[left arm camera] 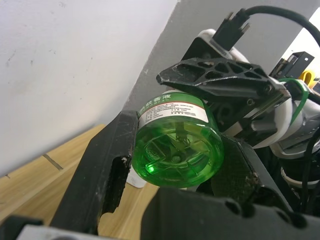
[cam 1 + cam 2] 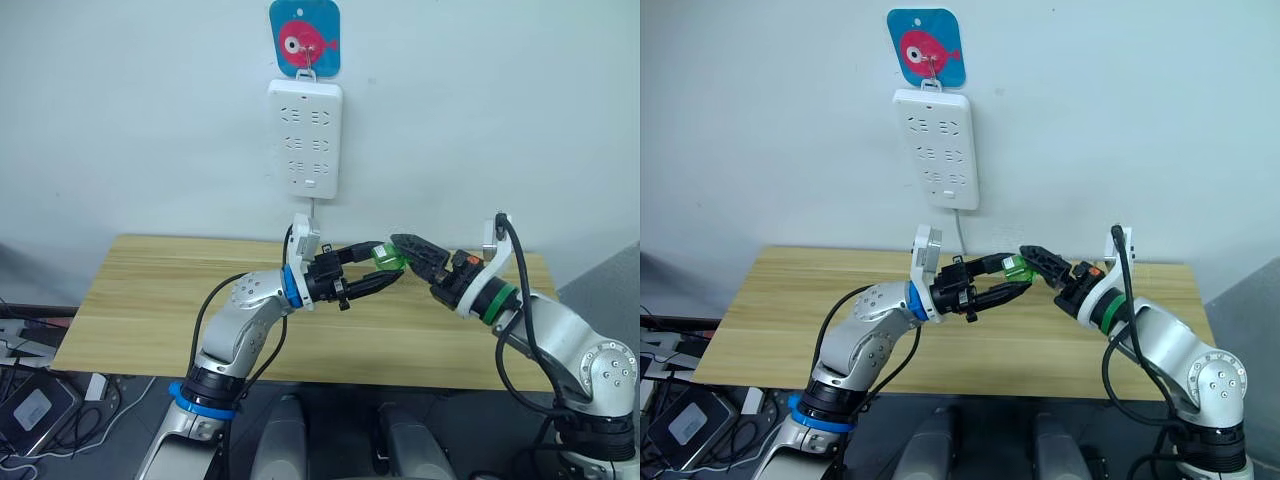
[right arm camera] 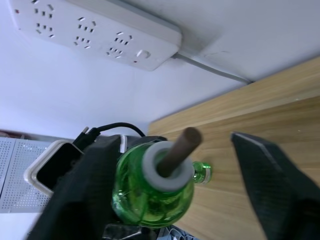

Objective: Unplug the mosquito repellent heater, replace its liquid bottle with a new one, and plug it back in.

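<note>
- The liquid bottle [image 1: 176, 145] is a small round flask of clear green plastic with a white printed label band around its shoulder; the right wrist view shows a grey collar at its neck and a dark brown wick rod [image 3: 178, 150] sticking out.
- It hangs in the air above the wooden worktop [image 2: 150, 300], around the worktop's centre, between the two grippers, with the wall strip at 11 o'clock from it.
- The left gripper [image 2: 372, 268] has its jaws closed on the bottle's body, one finger on each side of it.
- The right gripper [image 2: 400, 245] reaches in from 3 o'clock; one black finger lies along the bottle's label side, the other stands apart, so its jaws are spread, not clamping.
- A second green piece [image 3: 201, 172] peeks out at 3 o'clock of the bottle in the right wrist view; what it is cannot be told.
- Count: one green bottle held, one white power strip [image 2: 305, 138] on the wall, one blue fish hook plate [image 2: 304, 38] above it, two grippers.
- The strip's sockets are all unoccupied; its cable [image 2: 960, 232] drops behind the worktop.
</note>
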Robot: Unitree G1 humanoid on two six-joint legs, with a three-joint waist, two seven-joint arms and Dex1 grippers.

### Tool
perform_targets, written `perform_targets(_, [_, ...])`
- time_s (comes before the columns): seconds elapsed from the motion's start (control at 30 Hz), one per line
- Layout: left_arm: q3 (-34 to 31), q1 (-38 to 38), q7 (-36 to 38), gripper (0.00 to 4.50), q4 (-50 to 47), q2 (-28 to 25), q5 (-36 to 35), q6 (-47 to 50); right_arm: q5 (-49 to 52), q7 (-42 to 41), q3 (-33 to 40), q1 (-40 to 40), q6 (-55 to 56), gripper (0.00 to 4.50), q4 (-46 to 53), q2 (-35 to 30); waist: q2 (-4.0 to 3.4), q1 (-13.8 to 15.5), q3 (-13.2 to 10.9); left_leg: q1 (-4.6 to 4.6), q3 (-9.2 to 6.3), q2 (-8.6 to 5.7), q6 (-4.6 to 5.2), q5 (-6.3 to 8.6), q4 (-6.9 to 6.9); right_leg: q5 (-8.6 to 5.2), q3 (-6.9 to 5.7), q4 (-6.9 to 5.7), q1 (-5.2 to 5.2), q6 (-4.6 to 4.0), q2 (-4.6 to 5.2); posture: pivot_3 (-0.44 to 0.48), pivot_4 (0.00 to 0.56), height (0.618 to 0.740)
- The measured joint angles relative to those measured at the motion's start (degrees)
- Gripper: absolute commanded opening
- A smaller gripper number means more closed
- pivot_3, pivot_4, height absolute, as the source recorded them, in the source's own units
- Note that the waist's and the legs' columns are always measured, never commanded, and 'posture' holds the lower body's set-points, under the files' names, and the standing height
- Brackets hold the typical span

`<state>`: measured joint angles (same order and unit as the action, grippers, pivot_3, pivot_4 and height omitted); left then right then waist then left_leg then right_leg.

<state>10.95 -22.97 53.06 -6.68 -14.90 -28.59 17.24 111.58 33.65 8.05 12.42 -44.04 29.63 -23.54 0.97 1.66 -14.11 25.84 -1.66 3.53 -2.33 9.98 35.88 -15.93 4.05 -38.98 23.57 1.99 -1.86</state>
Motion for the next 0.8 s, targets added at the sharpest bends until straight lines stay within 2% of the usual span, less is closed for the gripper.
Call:
perform_targets(0.13, [-0.02,0.20,-0.04,2.26,-0.13,0.00,0.28,-0.12,0.04,-0.12,-0.41,-0.27,1.60,0.90,0.52,-0.03,0.00,0.01,0.00,0.01,0.02,-0.01,0.00,0.00,0.03,0.00,0.02,0.00,0.00,0.00,0.02,0.201,0.208,0.740])
perform_targets(0.2, [-0.09,0.20,-0.22,2.26,-0.36,0.10,0.38,-0.23,0.05,-0.12,-0.59,-0.30,2.26,0.86,0.80,-0.02,0.00,0.00,0.00,0.00,0.02,-0.01,0.00,0.00,0.02,0.00,0.02,0.00,0.00,0.00,0.02,0.203,0.200,0.740])
perform_targets(0.27, [-0.08,0.20,-0.49,3.01,-0.53,0.16,0.63,-0.27,0.05,-0.13,-0.73,-0.29,2.57,0.86,0.87,-0.19,-0.01,0.01,0.01,0.00,0.01,0.00,0.00,0.00,0.02,0.00,0.00,0.00,0.00,0.00,0.01,0.203,0.200,0.740])
perform_targets(0.4, [0.38,0.21,-1.00,4.23,-0.54,-0.31,2.10,-0.33,0.05,-0.27,-0.87,-1.37,2.58,0.86,0.76,-2.71,-0.01,0.04,0.02,0.01,0.02,-0.02,0.00,0.00,0.01,0.00,0.01,0.00,0.00,0.00,0.01,0.206,0.201,0.740])
perform_targets(0.43, [0.60,0.20,-0.74,4.49,-0.53,-1.01,2.34,-0.12,-0.04,-0.75,-0.77,-2.08,2.35,0.86,0.11,-4.56,-0.01,0.05,0.02,0.01,0.03,-0.02,0.00,0.00,0.02,0.00,0.02,0.01,0.00,0.00,0.02,0.210,0.206,0.740])
perform_targets(0.47, [0.88,0.16,-0.05,4.50,-0.54,-2.08,2.55,0.12,-1.39,-1.89,-0.62,-2.76,1.91,0.86,-0.83,-6.74,-0.01,0.05,0.02,0.00,0.05,-0.02,0.00,0.00,0.02,0.00,0.04,0.01,0.00,0.00,0.02,0.210,0.206,0.740])
perform_targets(0.53, [1.19,0.04,1.42,4.50,-0.54,-4.43,3.22,0.47,-8.60,-4.98,-0.27,-3.96,1.02,0.86,-3.19,-10.97,-0.02,0.06,0.02,-0.01,0.06,-0.02,0.00,0.00,0.03,0.01,0.04,0.00,0.00,-0.01,0.02,0.212,0.209,0.740])
perform_targets(0.63, [2.53,-1.32,2.98,4.50,-0.53,-6.78,4.99,0.93,-28.18,-12.76,-4.00,-4.58,2.07,0.86,-6.45,-15.17,-0.04,0.18,0.03,-0.04,0.06,-0.02,0.00,0.00,0.04,0.01,0.03,-0.01,0.00,-0.02,0.02,0.219,0.208,0.740])
perform_targets(0.7, [4.66,-2.70,4.32,4.50,-0.54,-7.43,6.99,0.24,-45.95,-19.75,-11.36,-4.29,5.81,0.86,-8.86,-18.24,-0.07,0.26,0.05,-0.05,0.09,-0.02,0.00,0.00,0.04,0.01,0.04,0.01,0.00,-0.02,0.02,0.223,0.209,0.740])
perform_targets(0.8, [6.86,-2.75,5.93,4.50,-0.28,-7.68,8.75,-0.36,-66.84,-25.70,-19.90,-3.16,14.60,0.86,-15.74,-18.35,-0.08,0.37,0.06,-0.04,0.14,-0.03,0.00,0.00,0.01,0.00,0.05,0.02,0.06,-0.02,0.02,0.227,0.210,0.740])
